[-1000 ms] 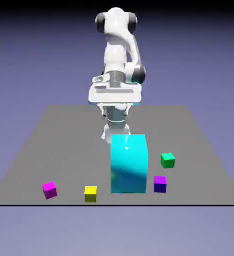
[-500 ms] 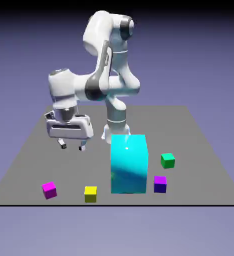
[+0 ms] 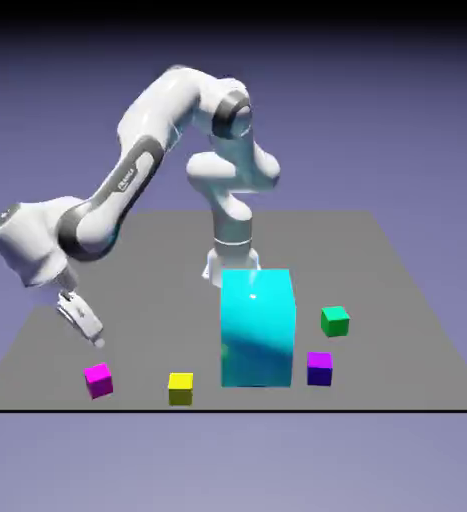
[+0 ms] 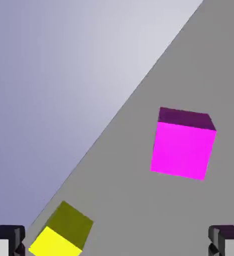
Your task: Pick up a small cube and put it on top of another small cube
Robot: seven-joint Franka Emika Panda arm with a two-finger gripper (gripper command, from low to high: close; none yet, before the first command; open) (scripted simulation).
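In the exterior view, the order from left to right is as follows. The tool [image 3: 99,343] is at the exterior view's left, tilted, with its fingertips above the magenta cube [image 3: 99,381] and apart from it. In the hand view, the two fingertips [image 4: 7,240] stand wide apart, one near each lower corner. The tool is released: the jaws are spread and grasp nothing. Neither fingertip touches the magenta cube.

The magenta cube rests on the worktop [image 3: 157,330], near its front edge at the exterior view's left. In the hand view, it lies right of the middle, higher in the picture than the fingertips.

Next is the yellow cube [image 3: 181,389], also on the worktop near the front edge. The hand view shows it at the bottom, close to one fingertip.

The white arm [image 3: 127,180] extends from its base [image 3: 232,265], at the far side of the worktop, toward the exterior view's left. The large cyan block [image 3: 257,328] stands upright in front of the base.

Just beside the block is the purple cube [image 3: 319,369]. The green cube [image 3: 335,321] lies farthest right, behind the purple cube and apart from it.
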